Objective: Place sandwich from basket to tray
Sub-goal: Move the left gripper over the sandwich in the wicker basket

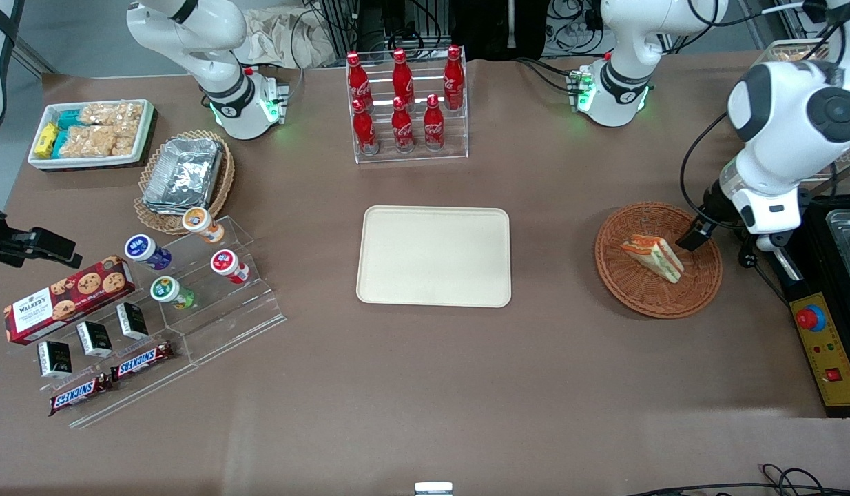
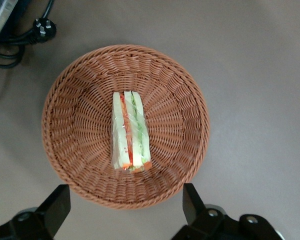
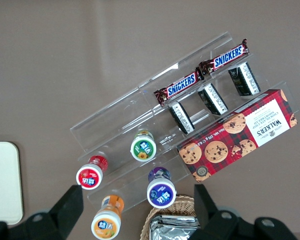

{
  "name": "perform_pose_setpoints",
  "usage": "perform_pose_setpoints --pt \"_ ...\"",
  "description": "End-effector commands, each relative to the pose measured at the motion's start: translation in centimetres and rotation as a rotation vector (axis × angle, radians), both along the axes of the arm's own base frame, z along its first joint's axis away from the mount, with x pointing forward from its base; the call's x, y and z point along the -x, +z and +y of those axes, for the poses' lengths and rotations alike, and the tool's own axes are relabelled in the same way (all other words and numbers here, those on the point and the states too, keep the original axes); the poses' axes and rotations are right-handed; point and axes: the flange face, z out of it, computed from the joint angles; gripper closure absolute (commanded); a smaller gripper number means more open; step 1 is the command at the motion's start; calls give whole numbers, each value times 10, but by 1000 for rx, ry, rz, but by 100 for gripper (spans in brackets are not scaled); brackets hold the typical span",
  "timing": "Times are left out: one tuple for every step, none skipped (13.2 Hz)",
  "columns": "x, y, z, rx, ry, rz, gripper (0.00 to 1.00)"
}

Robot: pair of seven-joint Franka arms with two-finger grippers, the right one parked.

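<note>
My pincer (image 2: pixel 122 210) hangs released above the wicker basket (image 1: pixel 700 286) near the bench's working-arm end, the sandwich (image 2: pixel 130 132) lying inside, the cream tray (image 1: pixel 434 255) mid-bench.

Six red cola bottles (image 1: pixel 404 103) stand racked, with a cookie box (image 1: pixel 67 297) above two Snickers bars (image 1: pixel 111 379).

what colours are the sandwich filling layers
Orange-red and green between white bread; the sandwich shows best in the left wrist view, with the open gripper above the basket.
</note>
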Motion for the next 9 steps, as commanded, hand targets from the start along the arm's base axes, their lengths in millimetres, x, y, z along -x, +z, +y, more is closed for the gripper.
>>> perform_pose_setpoints --pt "20 -39 16 16 80 -65 0" --pt "20 -57 16 13 96 -72 0" --pt "17 -69 15 11 129 -79 0" --pt "15 -76 15 11 149 -84 0" --pt "16 -85 14 10 164 -90 0" --pt "17 -92 14 11 172 -105 0" --pt "19 -102 13 9 173 -107 0" --pt "20 -110 13 8 172 -115 0" --pt "22 -120 12 7 171 -120 0"
